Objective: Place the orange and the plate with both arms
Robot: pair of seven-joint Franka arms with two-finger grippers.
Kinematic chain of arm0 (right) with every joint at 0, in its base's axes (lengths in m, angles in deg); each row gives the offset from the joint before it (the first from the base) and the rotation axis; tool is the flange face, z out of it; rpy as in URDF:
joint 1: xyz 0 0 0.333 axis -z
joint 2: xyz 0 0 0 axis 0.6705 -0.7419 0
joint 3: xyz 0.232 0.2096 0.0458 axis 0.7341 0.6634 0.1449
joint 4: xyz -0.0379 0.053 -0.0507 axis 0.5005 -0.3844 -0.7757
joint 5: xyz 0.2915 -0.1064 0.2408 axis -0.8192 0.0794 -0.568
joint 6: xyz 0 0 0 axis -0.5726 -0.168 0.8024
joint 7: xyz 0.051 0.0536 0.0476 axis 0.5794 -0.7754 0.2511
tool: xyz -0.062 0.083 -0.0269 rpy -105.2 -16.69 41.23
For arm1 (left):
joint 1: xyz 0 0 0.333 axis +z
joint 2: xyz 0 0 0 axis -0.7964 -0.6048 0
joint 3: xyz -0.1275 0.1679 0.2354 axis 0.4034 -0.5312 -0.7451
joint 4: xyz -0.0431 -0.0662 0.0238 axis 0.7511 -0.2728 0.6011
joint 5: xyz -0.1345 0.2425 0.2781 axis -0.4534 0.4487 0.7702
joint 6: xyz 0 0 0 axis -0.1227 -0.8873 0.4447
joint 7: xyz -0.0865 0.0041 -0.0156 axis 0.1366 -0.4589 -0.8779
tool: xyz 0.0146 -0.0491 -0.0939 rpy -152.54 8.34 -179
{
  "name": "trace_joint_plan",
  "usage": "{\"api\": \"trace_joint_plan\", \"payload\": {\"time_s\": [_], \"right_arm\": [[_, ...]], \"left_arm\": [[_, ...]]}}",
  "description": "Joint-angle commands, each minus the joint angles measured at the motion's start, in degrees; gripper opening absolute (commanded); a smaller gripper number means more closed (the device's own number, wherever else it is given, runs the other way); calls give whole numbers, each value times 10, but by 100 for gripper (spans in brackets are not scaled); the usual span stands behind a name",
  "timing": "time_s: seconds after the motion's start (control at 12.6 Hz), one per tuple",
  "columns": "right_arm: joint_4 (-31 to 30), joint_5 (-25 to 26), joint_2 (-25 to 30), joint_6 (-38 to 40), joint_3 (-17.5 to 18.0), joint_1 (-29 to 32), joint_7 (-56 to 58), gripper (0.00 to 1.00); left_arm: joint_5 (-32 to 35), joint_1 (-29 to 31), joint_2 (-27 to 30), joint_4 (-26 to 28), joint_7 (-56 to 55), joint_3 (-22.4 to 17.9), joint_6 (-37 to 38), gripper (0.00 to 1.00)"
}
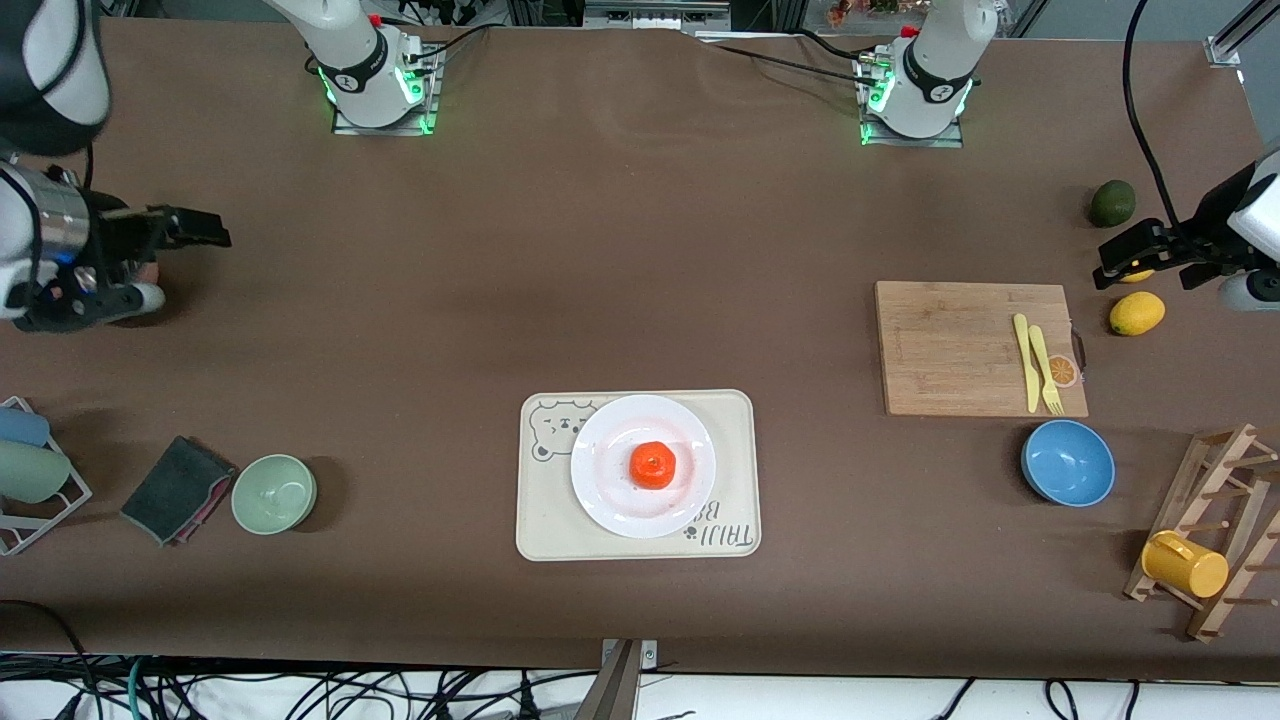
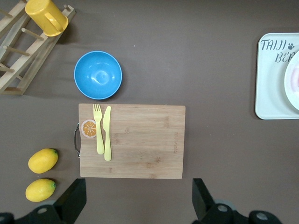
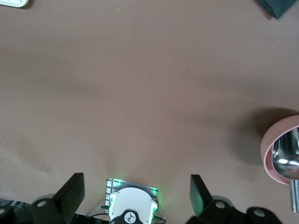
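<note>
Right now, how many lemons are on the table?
2. Both lie at the left arm's end of the table, beside the cutting board's handle: one lemon nearer the front camera, the other lemon just past it, under the open left gripper.

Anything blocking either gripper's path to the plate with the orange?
Nothing visible. The orange sits on the plate on the tray; the left gripper and right gripper hang open at the table's ends.

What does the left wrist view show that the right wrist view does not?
Only the left wrist view shows the cutting board with yellow fork and knife, the blue bowl, two lemons, the yellow cup and the plate on its tray. Only the right wrist view shows the right arm's base and a pink bowl. Both show brown table and open fingers.
</note>
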Motion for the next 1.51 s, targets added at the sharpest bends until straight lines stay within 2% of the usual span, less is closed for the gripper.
{"api": "trace_joint_plan", "payload": {"time_s": [0.0, 0.08, 0.16, 0.32, 0.48, 0.71, 0.87, 1.03, 1.11, 1.43], "right_arm": [[-44, 6, 56, -80, 32, 32, -25, 100], [-43, 3, 51, -175, 24, 56, -16, 100], [-39, 8, 57, -209, 16, 58, -15, 100], [-18, 9, 64, -104, 19, 59, -20, 100], [26, 20, 45, -42, 29, 47, -23, 100], [20, 22, 52, -46, 31, 31, -98, 100], [-2, 23, 60, -79, 37, 35, -89, 100], [-7, 26, 66, -76, 73, 54, -98, 100], [-26, 26, 84, -80, 74, 56, -100, 100], [-33, 25, 85, -94, 75, 59, -96, 100]], "left_arm": [[-3, 1, -3, -8, 12, -2, 4, 100], [-3, 1, -3, -8, 12, -2, 4, 100], [-3, 1, -3, -8, 12, -1, 4, 100], [-3, 1, -3, -8, 12, -2, 4, 100], [-3, 1, -3, -8, 11, -2, 4, 100], [-4, 1, -2, -8, 11, -1, 4, 100], [-4, 1, -3, -8, 11, -1, 5, 100], [-4, 1, -3, -8, 12, -1, 5, 100], [-4, 1, -3, -7, 11, -1, 6, 100], [-4, 1, -2, -7, 12, -1, 6, 100]]}}
